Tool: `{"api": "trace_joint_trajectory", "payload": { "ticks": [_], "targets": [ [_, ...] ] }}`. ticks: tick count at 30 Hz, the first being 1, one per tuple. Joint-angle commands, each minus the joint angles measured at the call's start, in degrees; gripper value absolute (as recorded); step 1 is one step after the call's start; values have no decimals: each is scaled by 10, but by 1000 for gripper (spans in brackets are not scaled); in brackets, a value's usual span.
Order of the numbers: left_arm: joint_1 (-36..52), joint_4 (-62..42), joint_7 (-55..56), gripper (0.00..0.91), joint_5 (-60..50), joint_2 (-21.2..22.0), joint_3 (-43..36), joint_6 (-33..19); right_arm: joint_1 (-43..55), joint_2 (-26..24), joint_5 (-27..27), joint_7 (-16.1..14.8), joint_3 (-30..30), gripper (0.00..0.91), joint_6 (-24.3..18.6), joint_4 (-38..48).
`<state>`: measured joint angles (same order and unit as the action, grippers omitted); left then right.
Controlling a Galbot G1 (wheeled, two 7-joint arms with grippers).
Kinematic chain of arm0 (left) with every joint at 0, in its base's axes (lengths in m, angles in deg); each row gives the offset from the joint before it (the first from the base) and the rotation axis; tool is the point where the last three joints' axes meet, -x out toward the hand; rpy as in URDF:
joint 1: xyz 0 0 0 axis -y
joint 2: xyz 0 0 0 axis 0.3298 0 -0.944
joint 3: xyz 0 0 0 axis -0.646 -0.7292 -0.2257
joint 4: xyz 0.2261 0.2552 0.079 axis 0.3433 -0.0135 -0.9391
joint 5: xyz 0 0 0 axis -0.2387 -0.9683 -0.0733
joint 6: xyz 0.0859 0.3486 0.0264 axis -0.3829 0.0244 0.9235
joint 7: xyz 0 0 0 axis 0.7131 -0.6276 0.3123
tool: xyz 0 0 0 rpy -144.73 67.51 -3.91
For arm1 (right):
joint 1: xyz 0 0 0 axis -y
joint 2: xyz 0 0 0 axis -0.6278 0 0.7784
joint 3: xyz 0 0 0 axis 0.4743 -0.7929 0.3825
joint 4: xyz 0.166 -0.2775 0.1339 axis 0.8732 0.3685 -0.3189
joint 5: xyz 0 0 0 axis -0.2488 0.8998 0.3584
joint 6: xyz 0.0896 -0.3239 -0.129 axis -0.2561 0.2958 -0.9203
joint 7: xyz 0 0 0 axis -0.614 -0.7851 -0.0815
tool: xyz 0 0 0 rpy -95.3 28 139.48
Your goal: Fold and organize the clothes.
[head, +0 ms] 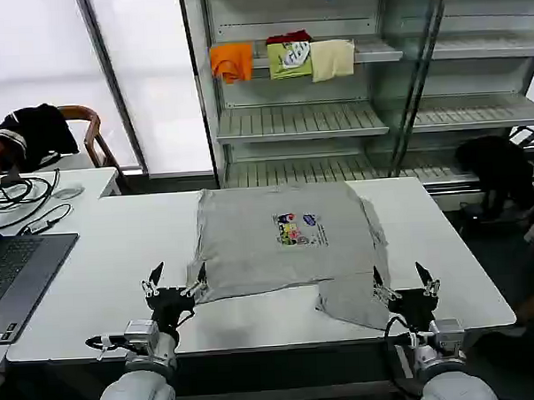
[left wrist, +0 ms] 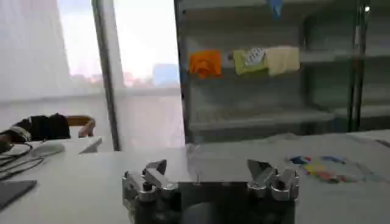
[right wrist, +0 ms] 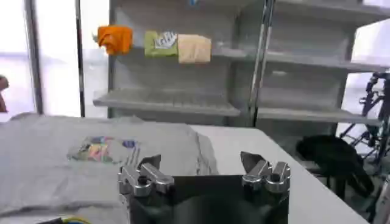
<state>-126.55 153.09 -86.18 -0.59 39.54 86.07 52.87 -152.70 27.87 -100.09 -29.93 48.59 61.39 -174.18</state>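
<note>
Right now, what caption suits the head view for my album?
Two open grippers, left and right, poised at a grey T-shirt on a white table.

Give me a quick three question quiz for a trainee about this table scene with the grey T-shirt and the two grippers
1. True or false: the grey T-shirt lies spread on the white table with its print facing up.
2. Which gripper is at the shirt's near corner beside the laptop side? A. left gripper B. right gripper C. neither
3. Fill in: on the shelf behind the table, the folded garment between the orange garment and the cream garment is ____.

Key: 1 true; 2 A; 3 green. Both grippers are open, each at the table's near edge, holding nothing.
</note>
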Motion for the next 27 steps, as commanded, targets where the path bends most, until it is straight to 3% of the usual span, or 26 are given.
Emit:
{"api": "trace_joint_trajectory", "payload": {
  "ticks": [1, 11, 27],
  "targets": [
    [-18, -27, -20, 907, -13, -41, -6, 48, -14, 0, -37, 25, -10, 907, 28, 0],
    [-16, -47, -21, 907, -2, -38, -12, 49, -19, 15, -36, 47, -46, 907, 41, 9],
    [11, -80, -8, 907, 41, -33, -9, 48, -36, 23, -37, 66, -49, 907, 46, 5]
  ]
}}
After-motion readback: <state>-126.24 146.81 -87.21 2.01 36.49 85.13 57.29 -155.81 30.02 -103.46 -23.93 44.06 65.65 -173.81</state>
